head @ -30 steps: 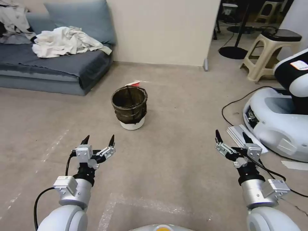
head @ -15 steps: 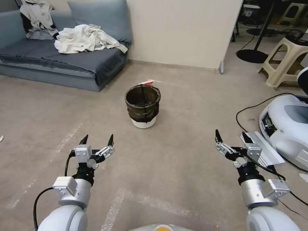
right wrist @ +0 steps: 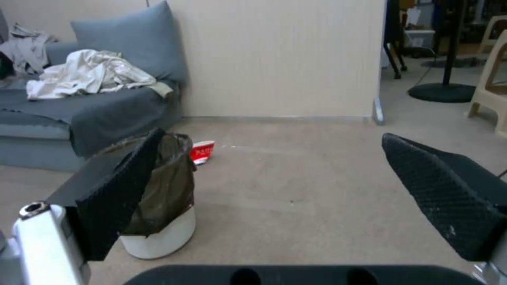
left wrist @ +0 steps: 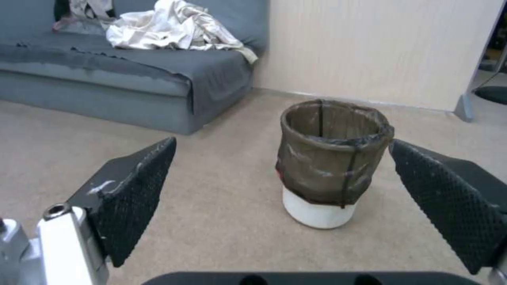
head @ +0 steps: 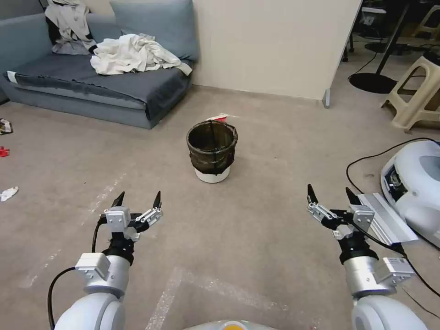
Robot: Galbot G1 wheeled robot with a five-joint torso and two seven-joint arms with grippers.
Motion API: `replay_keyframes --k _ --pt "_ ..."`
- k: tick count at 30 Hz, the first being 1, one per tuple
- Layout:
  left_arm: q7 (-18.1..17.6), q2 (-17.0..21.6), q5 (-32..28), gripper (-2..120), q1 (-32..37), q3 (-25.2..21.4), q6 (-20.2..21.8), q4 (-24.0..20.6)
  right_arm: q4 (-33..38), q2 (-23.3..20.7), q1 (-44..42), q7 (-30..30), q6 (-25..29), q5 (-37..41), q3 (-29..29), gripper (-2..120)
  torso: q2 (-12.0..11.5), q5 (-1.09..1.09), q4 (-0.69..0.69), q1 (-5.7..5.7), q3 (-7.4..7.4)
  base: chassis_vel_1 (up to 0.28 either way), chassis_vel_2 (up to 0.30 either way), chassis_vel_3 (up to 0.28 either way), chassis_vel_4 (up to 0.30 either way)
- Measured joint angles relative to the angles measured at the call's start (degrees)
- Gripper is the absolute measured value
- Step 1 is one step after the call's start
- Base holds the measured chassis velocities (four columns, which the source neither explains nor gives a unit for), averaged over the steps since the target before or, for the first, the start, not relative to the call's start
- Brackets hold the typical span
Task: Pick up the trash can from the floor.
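Observation:
The trash can (head: 211, 151) is a small round white bin lined with a dark brownish bag folded over its rim. It stands upright on the beige floor (head: 256, 215), ahead of me and midway between my arms. My left gripper (head: 137, 200) hovers open, nearer to me and left of the can. My right gripper (head: 331, 196) is open too, nearer to me and right of it. The left wrist view frames the trash can (left wrist: 332, 164) between its open fingers (left wrist: 134, 194). Part of the trash can (right wrist: 164, 206) in the right wrist view hides behind one finger (right wrist: 113, 190).
A grey sofa (head: 91, 87) with crumpled white cloth (head: 137, 54) stands at the back left. A red and white cup (right wrist: 202, 151) lies behind the can. A white machine (head: 415, 183) with cables sits at right, a beige stool (head: 412, 98) beyond. Scraps of litter (head: 8, 193) lie far left.
The whole head view has shifted right, so the camera has turned left: the can now sits nearer the centre. Both arms hold the same pose, grippers still open.

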Motion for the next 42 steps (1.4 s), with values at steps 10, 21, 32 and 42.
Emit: replay_keyframes --k 10,21,32,42 --pt "-0.2 0.2 0.0 100 -0.2 -0.2 0.0 0.1 -0.4 -0.2 0.3 -0.2 0.4 0.4 -0.2 100 0.0 0.00 0.00 0.00 0.00 -0.015 0.020 0.024 -0.015" --pt "-0.2 0.2 -0.2 100 -0.2 -0.2 -0.1 0.1 -0.4 -0.3 0.2 -0.3 0.5 0.5 -0.3 100 0.0 -0.01 0.01 0.01 0.00 -0.166 0.172 0.175 -0.175" --pt "-0.2 0.4 -0.4 100 -0.4 -0.2 -0.4 0.6 -0.1 -0.1 0.0 -0.3 0.7 0.6 -0.4 100 0.0 0.00 0.00 0.00 0.00 -0.175 0.192 0.187 -0.187" --pt "-0.3 0.7 -0.5 100 -0.9 -0.2 -0.7 1.3 -0.1 0.0 0.0 -0.3 0.7 0.5 -0.4 100 0.0 -0.01 0.01 0.00 0.00 -0.178 0.182 0.190 -0.177"
